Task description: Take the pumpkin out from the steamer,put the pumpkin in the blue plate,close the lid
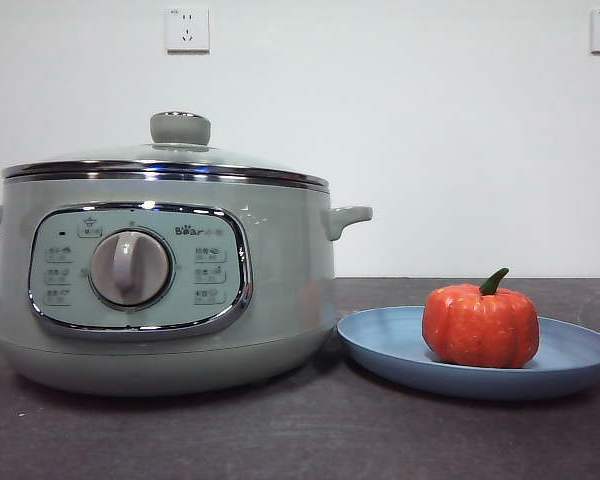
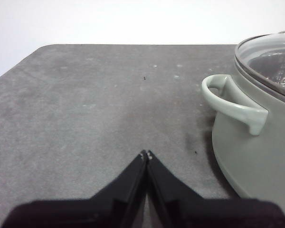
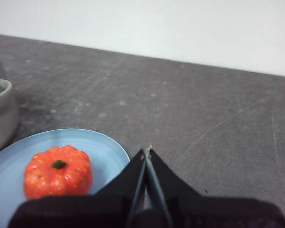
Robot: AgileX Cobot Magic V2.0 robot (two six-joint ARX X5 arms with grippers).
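Nearest you in the front view stands the steamer (image 1: 165, 290), large and pale sage-green on the left of the dark grey table (image 1: 310, 440), its control panel with the round dial (image 1: 130, 268) and the "Bear" logo facing you. You can see the lid (image 1: 170, 165) seated on the pot's chrome rim, level all round, with its round pale-green knob (image 1: 180, 128) on top. Just to the right of the steamer lies the blue plate (image 1: 580, 360), its left edge close beside the pot's base; whether they touch you cannot tell. On that plate sits the pumpkin (image 1: 481, 325), upright, orange-red and ribbed, its dark green stem (image 1: 494, 282) curving up to the right.

Neither arm shows in the front view. Your left gripper (image 2: 146, 155) hangs over bare table on the steamer's left side, its two black jaws pressed together at the tips and holding nothing; the pot's side handle (image 2: 230, 104) and the edge of the glass lid are near it. Your right gripper (image 3: 147, 151) hangs just beside the blue plate's rim, on the side away from the pot, jaws likewise pressed together and empty, the pumpkin near but apart from them. Two wall sockets (image 1: 187, 29) sit high on the white wall behind
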